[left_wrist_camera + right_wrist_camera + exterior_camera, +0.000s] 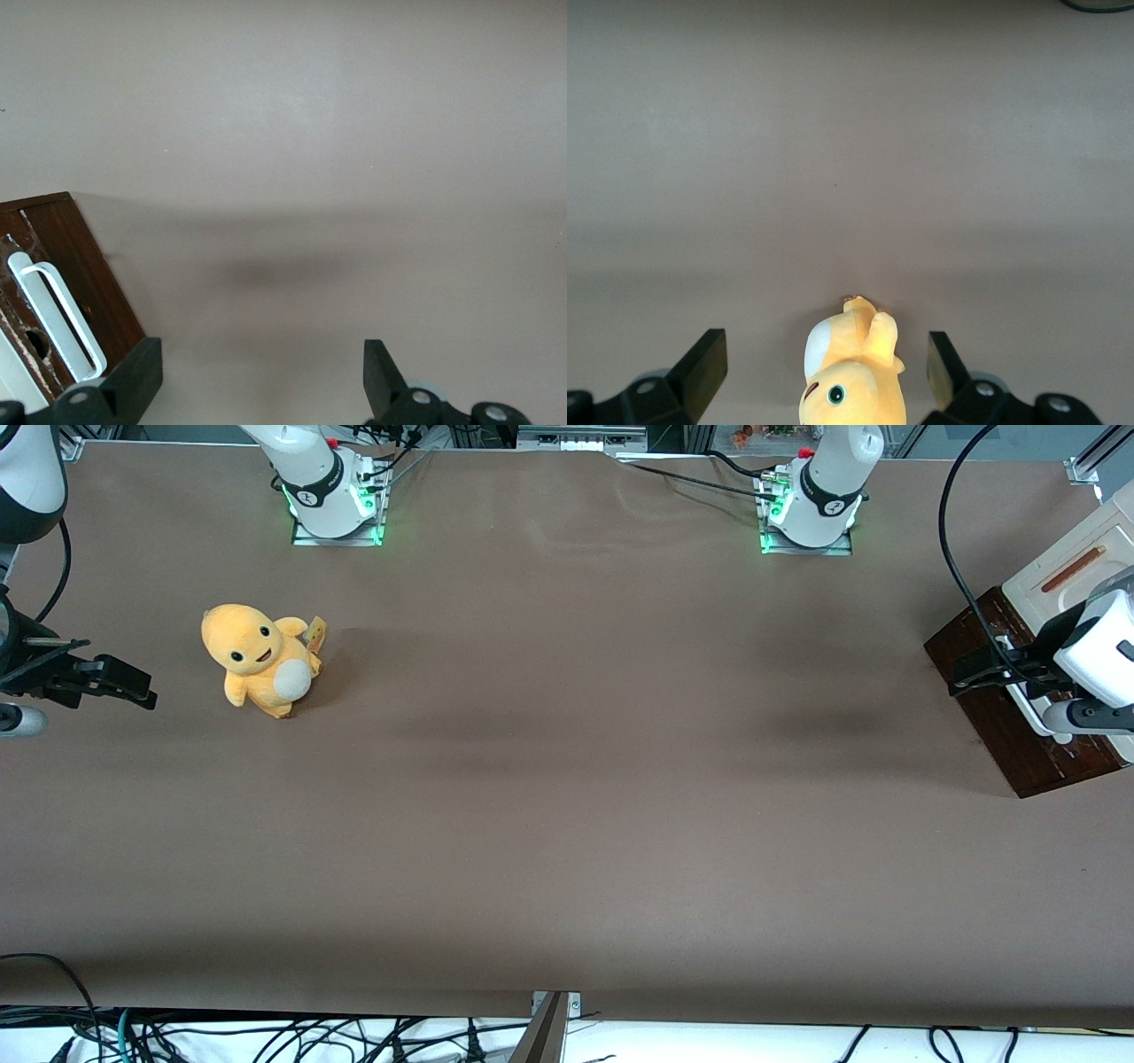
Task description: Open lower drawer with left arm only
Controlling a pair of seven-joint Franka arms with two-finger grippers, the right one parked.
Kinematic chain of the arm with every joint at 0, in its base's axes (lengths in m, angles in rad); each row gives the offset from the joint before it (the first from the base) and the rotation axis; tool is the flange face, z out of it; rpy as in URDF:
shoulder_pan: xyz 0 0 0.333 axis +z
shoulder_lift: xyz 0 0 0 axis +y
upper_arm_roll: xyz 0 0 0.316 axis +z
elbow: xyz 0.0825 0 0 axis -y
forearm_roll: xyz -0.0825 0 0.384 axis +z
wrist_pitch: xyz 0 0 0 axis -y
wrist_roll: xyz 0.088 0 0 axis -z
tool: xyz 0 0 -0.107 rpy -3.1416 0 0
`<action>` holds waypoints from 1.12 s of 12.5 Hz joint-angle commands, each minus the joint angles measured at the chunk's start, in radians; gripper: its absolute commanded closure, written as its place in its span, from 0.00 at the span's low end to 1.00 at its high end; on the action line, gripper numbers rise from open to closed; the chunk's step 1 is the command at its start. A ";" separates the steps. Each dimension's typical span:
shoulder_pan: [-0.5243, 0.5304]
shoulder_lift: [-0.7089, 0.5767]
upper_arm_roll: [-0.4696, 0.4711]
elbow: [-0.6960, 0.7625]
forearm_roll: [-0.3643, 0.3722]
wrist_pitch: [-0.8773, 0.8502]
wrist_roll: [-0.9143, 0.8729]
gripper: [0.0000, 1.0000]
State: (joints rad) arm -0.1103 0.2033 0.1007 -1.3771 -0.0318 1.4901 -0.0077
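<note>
Pincer (pixel 974 666), black, two-fingered, on the large white jointed left arm (pixel 1094 646) with dark grey bands: fingers (pixel 133 376) spread wide, holding nothing, hovering at the dark front of the lower drawer, one fingertip just beside the drawer's corner in the wrist view.

Lower drawer (pixel 1019 735), dark brown wooden front with white bar handle (pixel 58 310): at the working arm's end of the counter, its front angled toward the counter's middle; how far it stands out from the cabinet cannot be told. Handle ungrasped.

Cream-white cabinet panel (pixel 1063 571) with a thin brown slot handle: directly above the drawer front, farther from the front camera.

Looping black cable (pixel 952 540): arcs from the arm above the cabinet.

Brown matte counter (pixel 567 797): carries the cabinet and the toy.

Yellow-orange plush toy (pixel 257 660) with white belly and dark eyes: upright, toward the parked arm's end, well apart from the drawer.
</note>
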 commanded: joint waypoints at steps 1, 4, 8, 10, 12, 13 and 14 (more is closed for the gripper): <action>-0.009 -0.013 -0.007 -0.013 0.026 0.006 -0.006 0.00; -0.009 -0.013 -0.006 -0.011 0.024 0.006 -0.005 0.00; -0.005 -0.013 -0.006 -0.011 0.023 0.007 -0.003 0.00; -0.003 -0.013 -0.006 -0.010 0.015 0.009 -0.002 0.00; -0.005 -0.013 -0.007 -0.011 0.012 0.009 -0.002 0.00; -0.005 -0.013 -0.007 -0.011 0.012 0.009 -0.002 0.00; -0.003 -0.013 -0.007 -0.011 0.009 0.010 -0.003 0.00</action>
State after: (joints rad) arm -0.1150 0.2033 0.0990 -1.3771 -0.0318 1.4902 -0.0077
